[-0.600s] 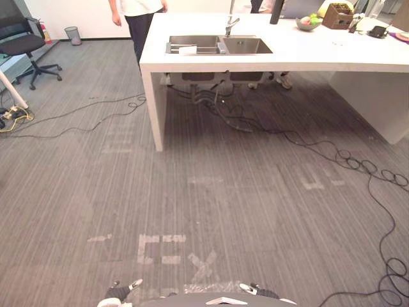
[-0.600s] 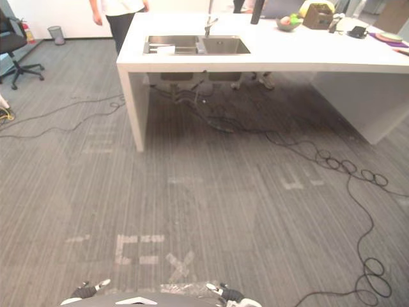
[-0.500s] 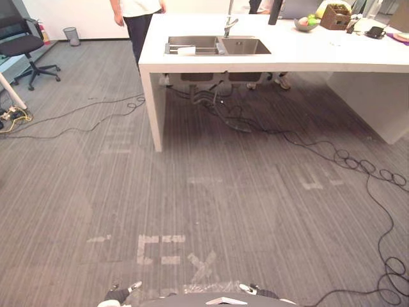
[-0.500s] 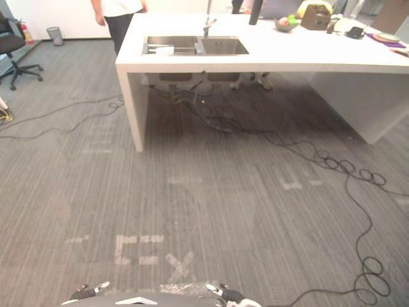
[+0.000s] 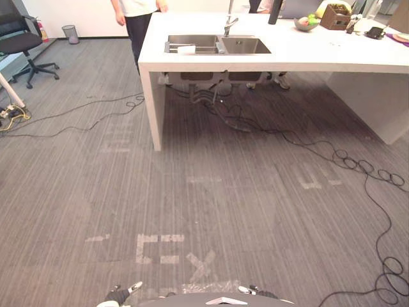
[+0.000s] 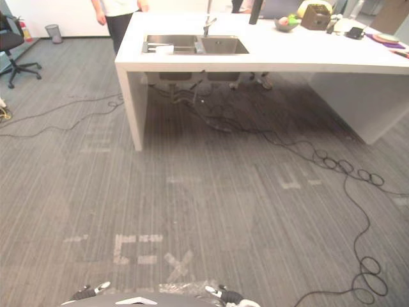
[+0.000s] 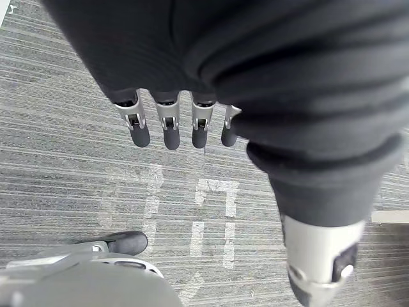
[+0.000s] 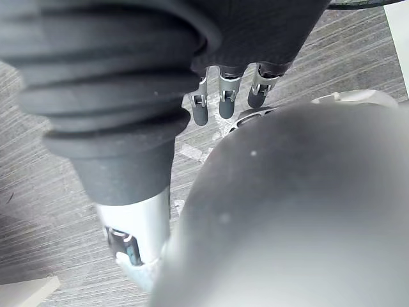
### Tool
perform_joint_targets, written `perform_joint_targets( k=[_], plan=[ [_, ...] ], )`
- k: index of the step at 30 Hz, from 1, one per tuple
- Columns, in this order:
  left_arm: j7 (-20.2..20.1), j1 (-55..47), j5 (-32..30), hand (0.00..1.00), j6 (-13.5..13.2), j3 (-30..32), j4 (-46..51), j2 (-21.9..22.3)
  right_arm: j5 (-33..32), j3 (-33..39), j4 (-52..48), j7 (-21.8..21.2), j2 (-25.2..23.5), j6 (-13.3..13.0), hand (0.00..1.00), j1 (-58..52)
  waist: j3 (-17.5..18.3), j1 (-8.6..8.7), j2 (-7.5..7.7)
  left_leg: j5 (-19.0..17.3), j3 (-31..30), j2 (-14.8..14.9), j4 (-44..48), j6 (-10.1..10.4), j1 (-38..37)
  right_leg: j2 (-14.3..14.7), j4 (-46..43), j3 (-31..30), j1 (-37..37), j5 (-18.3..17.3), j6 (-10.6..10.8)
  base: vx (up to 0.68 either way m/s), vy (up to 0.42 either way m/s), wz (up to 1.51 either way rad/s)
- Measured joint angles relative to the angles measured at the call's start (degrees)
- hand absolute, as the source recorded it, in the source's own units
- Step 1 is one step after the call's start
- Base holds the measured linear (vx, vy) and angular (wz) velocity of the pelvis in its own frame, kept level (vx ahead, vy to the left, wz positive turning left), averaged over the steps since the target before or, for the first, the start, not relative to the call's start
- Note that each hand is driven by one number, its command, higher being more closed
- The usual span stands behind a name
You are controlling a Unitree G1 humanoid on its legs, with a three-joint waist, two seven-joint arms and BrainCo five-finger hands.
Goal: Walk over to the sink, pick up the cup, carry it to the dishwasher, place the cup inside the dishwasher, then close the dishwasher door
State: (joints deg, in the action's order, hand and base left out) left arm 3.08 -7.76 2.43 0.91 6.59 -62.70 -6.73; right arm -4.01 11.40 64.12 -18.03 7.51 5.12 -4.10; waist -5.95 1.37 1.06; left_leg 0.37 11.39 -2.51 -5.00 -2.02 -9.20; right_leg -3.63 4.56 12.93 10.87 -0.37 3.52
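The left robot hand [image 7: 171, 131] and right robot hand [image 8: 225, 102] hang over the carpet [image 5: 211, 192], fingers loosely straight, holding nothing. The sink [image 5: 217, 45] lies well ahead in the white surface [image 5: 307, 56]; the cup is too small to tell.

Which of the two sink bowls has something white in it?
The left bowl, nearer the end of the table: a white thing sits at its front. The right bowl, by the tap, is plain grey inside.
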Motion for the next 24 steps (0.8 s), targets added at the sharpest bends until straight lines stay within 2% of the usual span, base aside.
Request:
perform_joint_targets(
  k=[5, 8, 16, 19, 21, 22, 23, 24],
  plan=[
    [0.0, 0.1, 0.8, 0.00, -0.1, 0.0, -0.5, 0.0, 0.0, 0.0, 0.0, 2.3, -0.1, -0.5, 0.00, 0.0, 0.0, 0.02, 0.01, 0.0, 0.0, 0.0, 0.0, 0.0, -0.1, 0.0, 0.0, 0.0, 0.1, 0.0, 0.0, 0.00, 0.000, 0.00],
    [-0.1, 0.0, 0.9, 0.00, -1.0, 0.0, -0.9, 0.0, 0.0, 0.0, 0.0, 2.5, -0.1, -1.1, 0.00, -0.1, 0.0, 0.03, 0.01, 0.0, 0.0, 0.0, 0.0, 0.0, -0.1, 0.0, 0.0, 0.0, 0.1, 0.0, 0.0, 0.00, 0.000, 0.00],
    [-0.2, -0.1, 2.1, 0.00, -1.0, -0.2, -0.9, -0.1, 0.0, 0.1, -0.1, 3.8, -0.1, -1.2, 0.00, -0.3, 0.0, -0.01, 0.01, 0.0, -0.6, -0.1, 0.0, -0.1, -0.3, -0.1, -0.5, 0.2, 0.2, -0.2, 0.2, 0.00, 0.000, 0.02],
    [-0.7, -0.3, 3.1, 0.00, -0.7, -0.6, -0.9, -0.2, -0.1, 0.6, -0.2, 4.3, -0.1, -1.4, 0.00, -0.4, -0.8, 0.13, 0.50, -0.9, -1.5, -0.5, 0.0, -0.4, -1.0, -1.5, -8.7, 0.6, -2.1, -5.0, 1.0, -0.01, 0.017, 0.13],
    [-1.0, -0.4, 3.3, 0.00, -0.5, -2.5, -0.8, -0.8, -0.2, 0.8, -0.4, 4.5, -0.2, -2.0, 0.00, -1.2, -0.9, 0.10, 0.86, -2.0, -2.2, -1.9, 0.0, -1.8, -1.8, -4.3, -21.5, 0.1, -6.7, -10.2, 5.4, 0.03, 0.054, 0.15],
    [-0.9, -0.4, 4.0, 0.00, -0.3, -2.5, -0.8, -0.6, -0.3, 0.8, -0.5, 4.3, -0.1, -2.3, 0.00, -1.2, -1.1, 0.12, 0.59, -2.1, -2.2, -1.9, 0.0, -2.1, -1.9, -4.9, -26.1, -0.4, -8.8, -10.5, 5.2, 0.04, 0.056, 0.01],
    [-0.8, -0.4, 5.3, 0.00, 0.2, -2.4, -0.9, -0.6, -0.5, 1.0, -1.4, 4.3, 0.0, -2.7, 0.00, -1.2, -1.6, 0.22, 0.40, -2.4, -2.3, -1.8, 0.0, -2.5, -2.1, -5.7, -37.2, -1.7, -14.5, -9.3, 2.2, 0.04, 0.033, 0.07],
    [-0.7, 0.0, 7.1, 0.00, 0.9, -1.9, -0.8, -0.8, -1.1, 1.1, -2.0, 4.3, -0.3, -3.0, 0.00, -1.4, -2.5, 0.79, 0.31, -2.7, -3.1, -1.8, 0.1, -3.1, -2.9, -6.0, -45.0, -3.5, -18.8, -10.2, 1.2, 0.05, 0.016, 0.17]
  ],
)
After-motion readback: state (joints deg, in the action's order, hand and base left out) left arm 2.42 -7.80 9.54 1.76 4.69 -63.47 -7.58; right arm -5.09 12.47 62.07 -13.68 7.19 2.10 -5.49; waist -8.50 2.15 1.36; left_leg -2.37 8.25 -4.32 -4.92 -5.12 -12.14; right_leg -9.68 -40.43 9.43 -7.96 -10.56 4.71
